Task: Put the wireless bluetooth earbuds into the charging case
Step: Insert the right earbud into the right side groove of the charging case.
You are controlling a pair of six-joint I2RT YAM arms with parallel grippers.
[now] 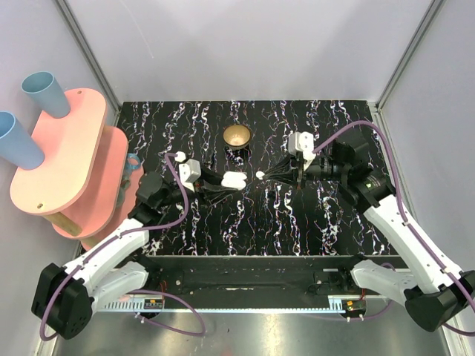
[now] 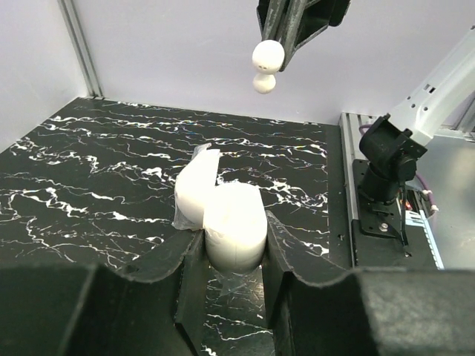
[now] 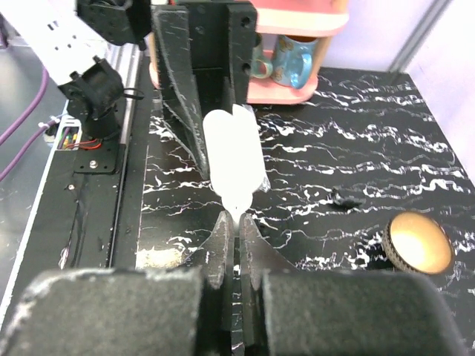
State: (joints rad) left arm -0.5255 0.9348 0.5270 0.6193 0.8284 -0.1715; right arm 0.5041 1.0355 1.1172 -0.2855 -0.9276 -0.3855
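The charging case (image 2: 234, 219) is a glossy white pod with its lid (image 2: 197, 184) swung up to the left. My left gripper (image 2: 234, 236) is shut on it, one finger against each side. From above, the case (image 1: 236, 179) hangs over the middle of the table. My right gripper (image 3: 238, 225) is shut on a small white earbud (image 3: 238, 211), pinched at its fingertips. The earbud (image 1: 260, 175) sits just right of the case, a short gap apart. From the left wrist, the earbud (image 2: 266, 65) shows beyond the case, under the right gripper (image 2: 276, 37).
A brass bowl (image 1: 237, 136) stands behind the case, also visible at the right (image 3: 419, 243). A pink two-tier shelf (image 1: 70, 159) with blue cups (image 1: 44, 93) occupies the left edge. A patterned mug (image 3: 293, 59) stands on the shelf's lower tier. The black marbled tabletop (image 1: 297, 222) lies below.
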